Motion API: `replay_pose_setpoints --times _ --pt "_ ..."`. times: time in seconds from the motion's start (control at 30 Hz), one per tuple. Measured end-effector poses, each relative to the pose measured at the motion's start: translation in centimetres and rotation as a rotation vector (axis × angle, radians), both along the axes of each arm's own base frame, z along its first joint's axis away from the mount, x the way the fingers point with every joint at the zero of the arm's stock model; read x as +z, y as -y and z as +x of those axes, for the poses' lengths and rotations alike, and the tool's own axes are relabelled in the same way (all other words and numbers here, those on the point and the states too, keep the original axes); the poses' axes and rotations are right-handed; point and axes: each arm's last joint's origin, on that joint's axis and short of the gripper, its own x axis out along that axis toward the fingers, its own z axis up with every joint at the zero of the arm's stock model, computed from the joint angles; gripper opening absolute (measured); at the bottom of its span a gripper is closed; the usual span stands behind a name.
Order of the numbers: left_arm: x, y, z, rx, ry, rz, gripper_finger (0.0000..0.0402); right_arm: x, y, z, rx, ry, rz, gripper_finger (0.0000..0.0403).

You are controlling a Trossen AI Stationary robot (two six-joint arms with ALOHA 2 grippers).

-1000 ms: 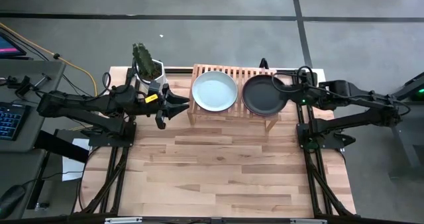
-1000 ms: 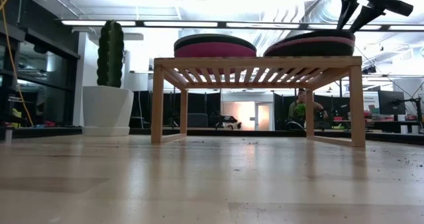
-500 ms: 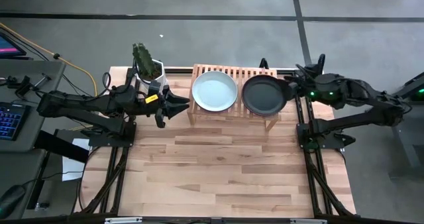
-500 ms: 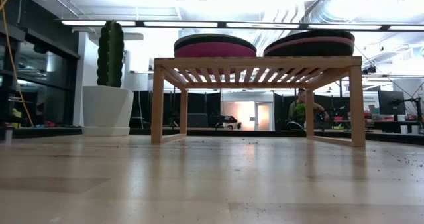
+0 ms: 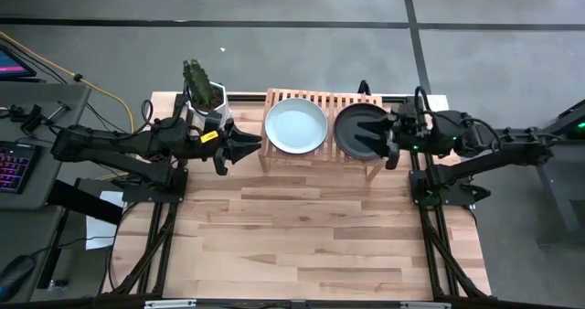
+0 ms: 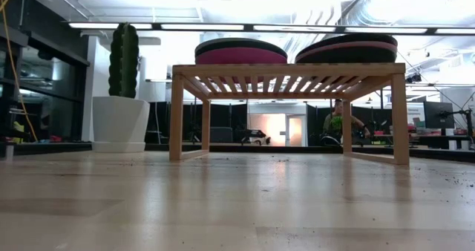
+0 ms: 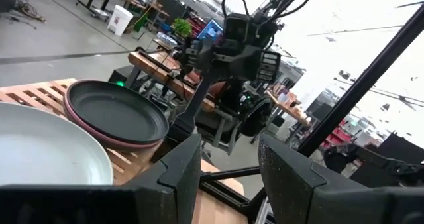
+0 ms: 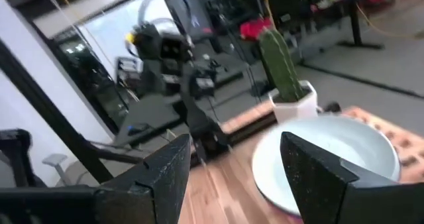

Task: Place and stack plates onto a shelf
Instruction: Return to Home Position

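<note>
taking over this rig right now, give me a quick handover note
Left gripper: open, empty, beside the left end of the shelf, near the cactus pot.
Right gripper: open, empty, at the shelf's right end, close to the black plate.
Plates: two stacks on the shelf. The pale mint plate tops the left one, the black plate the right.
Done: every plate in view is stacked.
Left: bring both arms home.

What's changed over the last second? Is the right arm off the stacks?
The right arm has folded back, lifting the right gripper out of the low view. It is now open and empty above the right edge of the black plate. Unchanged: the pale plate and black plate on top on the shelf, and the left gripper, open by the shelf's left end.
</note>
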Motion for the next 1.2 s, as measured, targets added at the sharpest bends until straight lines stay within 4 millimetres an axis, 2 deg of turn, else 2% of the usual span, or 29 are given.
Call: replay_pose_setpoints --times 0.13,0.4,0.63,0.8,1.03,1.2 --pt "0.0 -0.1 0.0 0.046 -0.003 0.015 0.0138 0.6 0.0 -0.4 0.002 0.052 -0.023 0.0216" --pt "0.0 -0.4 -0.1 0.147 -0.017 0.104 0.0138 0.2 0.0 -0.2 0.004 0.002 -0.049 0.0216" --pt "1.0 -0.8 -0.3 0.255 0.077 0.082 0.0138 -0.3 0.0 0.0 0.002 -0.030 -0.014 0.0216" --pt "1.6 -1.3 -0.3 0.210 0.133 0.144 0.0138 -0.2 0.0 0.0 0.001 -0.028 -0.016 0.0216" --pt "1.7 -2.1 -0.3 0.027 0.155 0.226 0.0138 -0.2 0.0 0.0 0.003 -0.037 -0.056 0.0216" --pt "2.5 -2.2 -1.8 0.011 0.187 0.287 0.0128 -0.3 0.0 0.0 0.002 -0.045 -0.044 0.0216"
